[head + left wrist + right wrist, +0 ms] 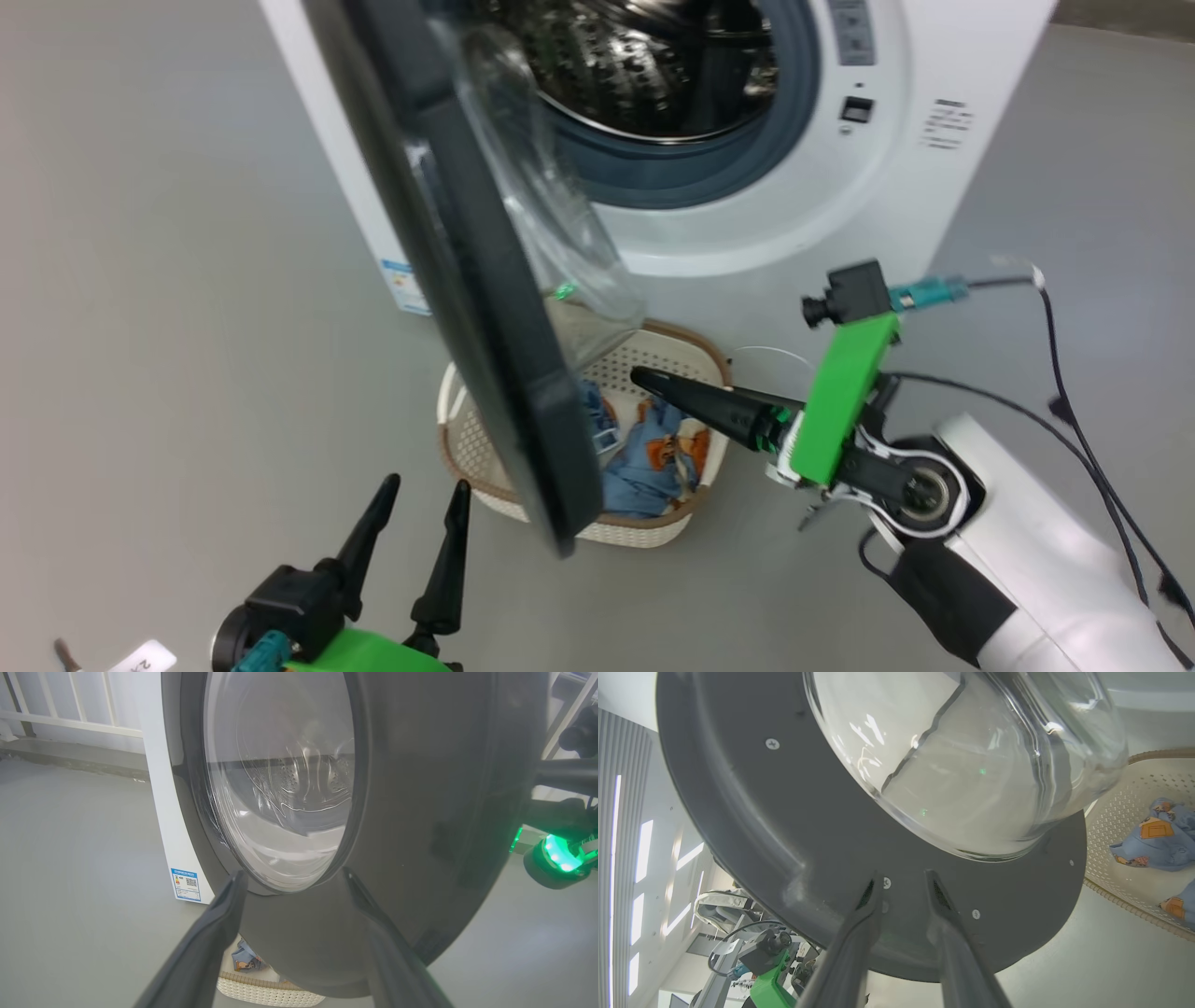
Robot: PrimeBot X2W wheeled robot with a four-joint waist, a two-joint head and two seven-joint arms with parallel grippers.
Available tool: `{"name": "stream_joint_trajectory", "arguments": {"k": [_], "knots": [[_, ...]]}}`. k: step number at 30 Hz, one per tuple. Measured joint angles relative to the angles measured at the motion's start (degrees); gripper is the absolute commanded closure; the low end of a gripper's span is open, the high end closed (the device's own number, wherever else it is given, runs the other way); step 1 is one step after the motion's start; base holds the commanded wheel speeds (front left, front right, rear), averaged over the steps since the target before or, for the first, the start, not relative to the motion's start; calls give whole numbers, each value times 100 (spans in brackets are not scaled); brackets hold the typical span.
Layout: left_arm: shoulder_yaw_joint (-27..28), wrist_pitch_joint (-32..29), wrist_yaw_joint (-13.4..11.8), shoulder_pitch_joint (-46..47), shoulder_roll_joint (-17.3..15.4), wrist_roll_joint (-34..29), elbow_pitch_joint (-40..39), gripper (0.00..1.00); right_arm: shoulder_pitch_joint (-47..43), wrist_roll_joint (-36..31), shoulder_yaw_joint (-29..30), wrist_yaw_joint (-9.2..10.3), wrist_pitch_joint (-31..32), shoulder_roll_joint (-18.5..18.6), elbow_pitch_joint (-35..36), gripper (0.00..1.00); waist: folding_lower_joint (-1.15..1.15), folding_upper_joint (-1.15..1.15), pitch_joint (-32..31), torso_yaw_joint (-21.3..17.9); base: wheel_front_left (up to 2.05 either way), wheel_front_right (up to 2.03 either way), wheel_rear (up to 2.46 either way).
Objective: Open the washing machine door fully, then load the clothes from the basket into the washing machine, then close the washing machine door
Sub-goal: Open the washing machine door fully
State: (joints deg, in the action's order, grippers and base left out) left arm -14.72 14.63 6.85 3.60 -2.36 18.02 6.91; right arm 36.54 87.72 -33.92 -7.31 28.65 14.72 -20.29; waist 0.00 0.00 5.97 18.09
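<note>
The washing machine (896,215) stands ahead with its steel drum (653,65) exposed. The washing machine door (485,308) hangs partly open, edge-on to me, its glass bowl (551,215) bulging right. Under its lower edge sits the basket (644,532) holding the clothes (644,457), light blue with orange patches. My right gripper (644,378) reaches over the basket towards the door's inner face; its fingers (875,891) stand a little apart at the black rim (761,812), holding nothing. My left gripper (425,485) is open on the door's outer side (420,812), close to the glass.
Grey floor lies all around. A blue label (403,285) marks the machine's lower left side. Black cables (1074,392) trail from my right arm. A white railing (70,714) runs behind the machine. The basket (1115,807) and the clothes (1153,840) lie to the right of the door.
</note>
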Motion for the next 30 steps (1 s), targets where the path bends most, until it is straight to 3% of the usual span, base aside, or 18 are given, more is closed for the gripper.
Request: {"name": "stream_joint_trajectory", "arguments": {"k": [15, 30], "knots": [[345, 0, 49, -29, -1, -164, 25, 0, -1000, -18, 233, 0, -871, 756, -68, 0, 0, 0, -225, -674, 0, 0, 0], [588, 0, 49, -459, -3, -218, -32, 0, -2605, -363, 278, 0, -2479, 1522, -33, 0, 0, 0, -502, -1063, 0, 0, 0]]}}
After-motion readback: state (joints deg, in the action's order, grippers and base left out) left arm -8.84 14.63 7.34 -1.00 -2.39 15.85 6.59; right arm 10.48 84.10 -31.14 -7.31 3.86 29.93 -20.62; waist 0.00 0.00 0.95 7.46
